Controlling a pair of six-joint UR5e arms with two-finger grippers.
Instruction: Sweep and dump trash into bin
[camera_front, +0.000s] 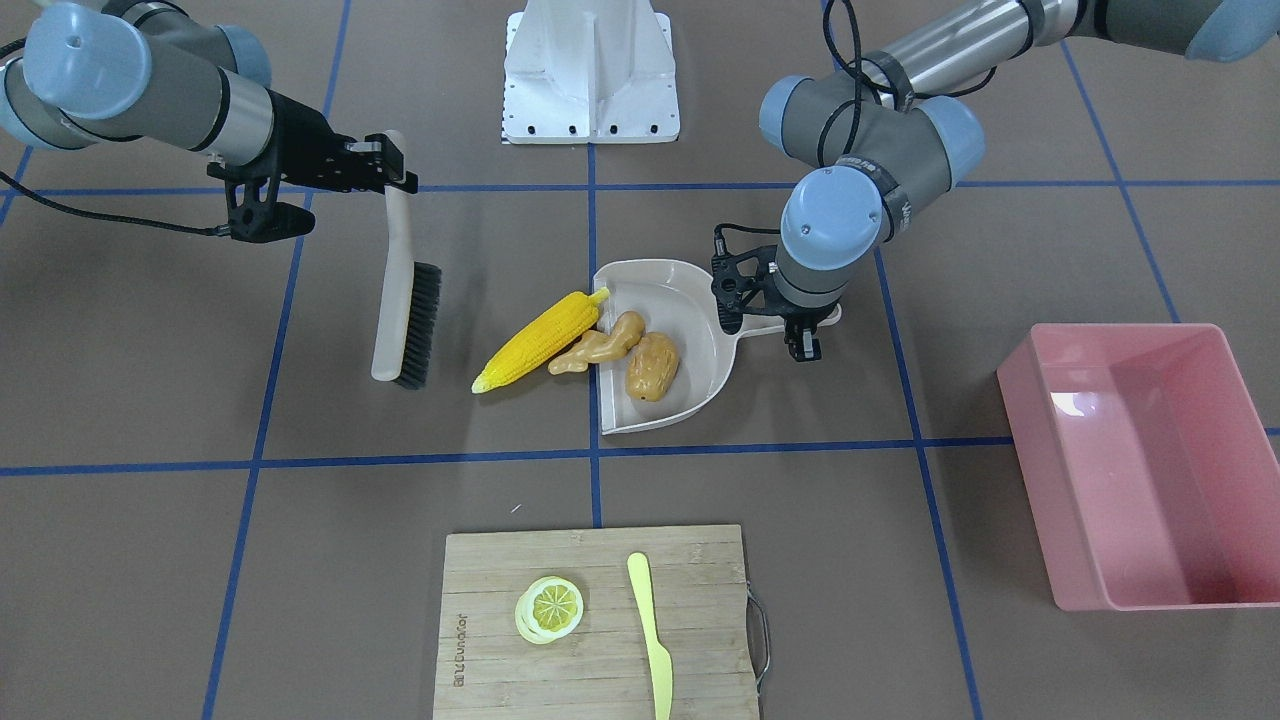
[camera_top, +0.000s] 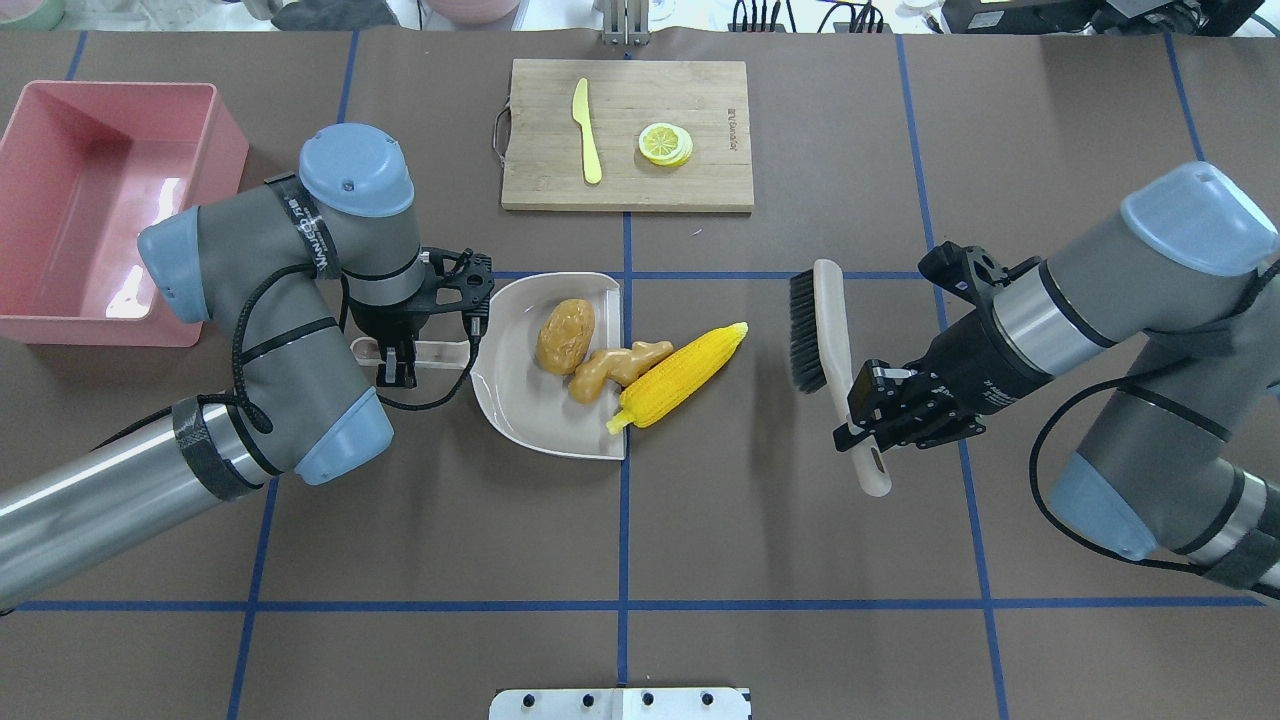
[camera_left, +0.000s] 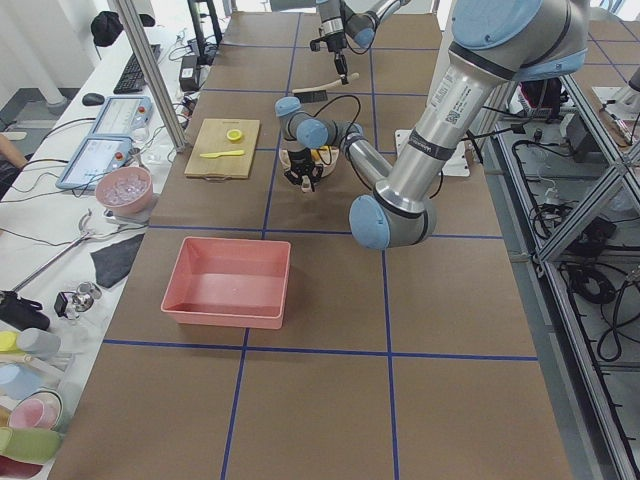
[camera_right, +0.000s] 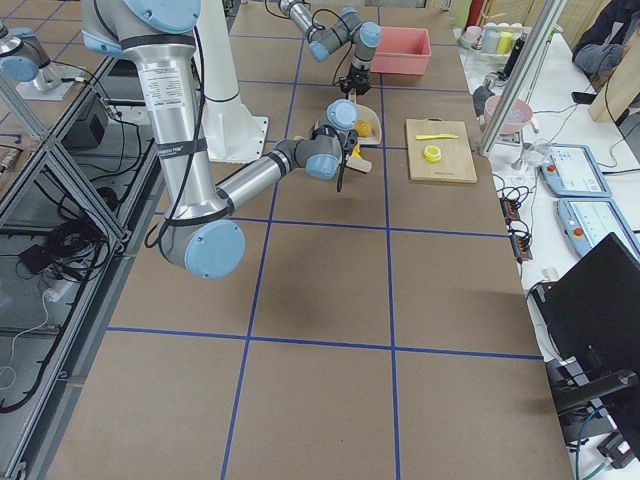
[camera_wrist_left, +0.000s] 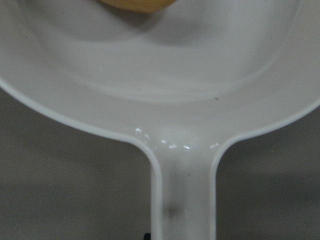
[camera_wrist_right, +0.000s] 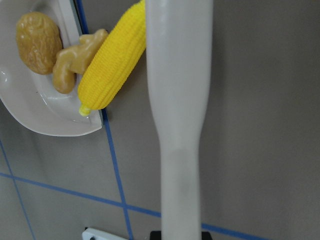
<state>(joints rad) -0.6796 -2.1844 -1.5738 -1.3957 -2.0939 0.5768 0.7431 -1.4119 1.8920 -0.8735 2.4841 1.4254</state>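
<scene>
Sweep mid-step: left claw (camera_top: 396, 362) pinches dustpan (camera_top: 520, 425) handle, right claw (camera_top: 862, 415) pinches brush (camera_top: 826, 320). potato (camera_top: 565, 335) inside, ginger (camera_top: 615, 365) on lip, corn (camera_top: 680, 375) outside. Next, likely: brush both in.

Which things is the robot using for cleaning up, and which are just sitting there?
For the job: corn cob, ginger root, potato, dustpan, brush, pink bin.
Just lying about: cutting board, lemon slice, yellow knife.

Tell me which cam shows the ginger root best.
Exterior front-facing: the whole ginger root shows, lying across the dustpan lip between corn cob and potato. Overhead is nearly as good. Right wrist gets it close but off-centre. Side views: too small to make out. Left wrist: none.
</scene>
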